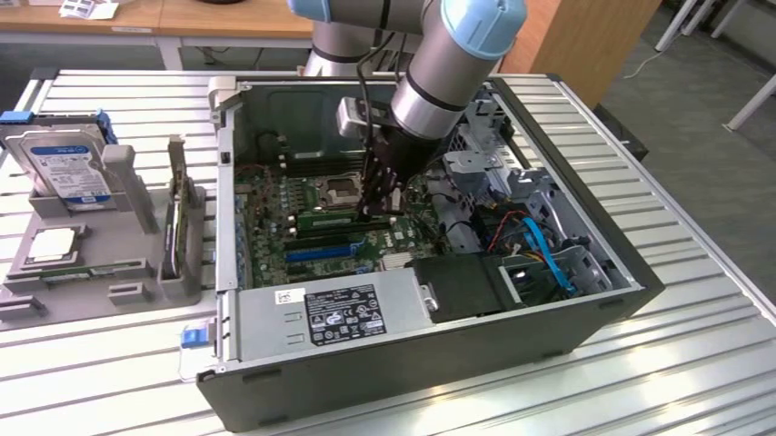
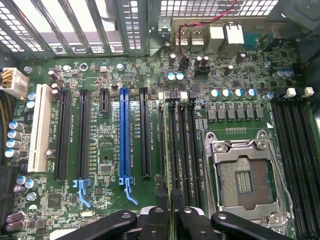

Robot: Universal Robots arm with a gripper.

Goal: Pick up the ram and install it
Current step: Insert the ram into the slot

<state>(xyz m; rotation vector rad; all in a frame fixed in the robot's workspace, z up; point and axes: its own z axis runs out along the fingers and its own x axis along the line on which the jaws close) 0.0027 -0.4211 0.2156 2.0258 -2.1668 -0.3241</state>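
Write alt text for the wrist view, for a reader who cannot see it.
The claw grips the ram, a thin green stick seen edge-on, right at the black memory slots of a green motherboard. Beside those slots sit an empty processor socket on one side and a long blue expansion slot on the other.

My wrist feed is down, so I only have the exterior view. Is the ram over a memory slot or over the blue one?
Observer: The ram runs edge-on along the black memory slots beside the CPU socket, apart from the blue expansion slot.
Operator: Does the gripper have it?
Observer: The gripper has a finger on each side of the ram's edge.
Operator: Is the neighbouring slot free?
Observer: Yes, the one on its CPU-socket side is empty.
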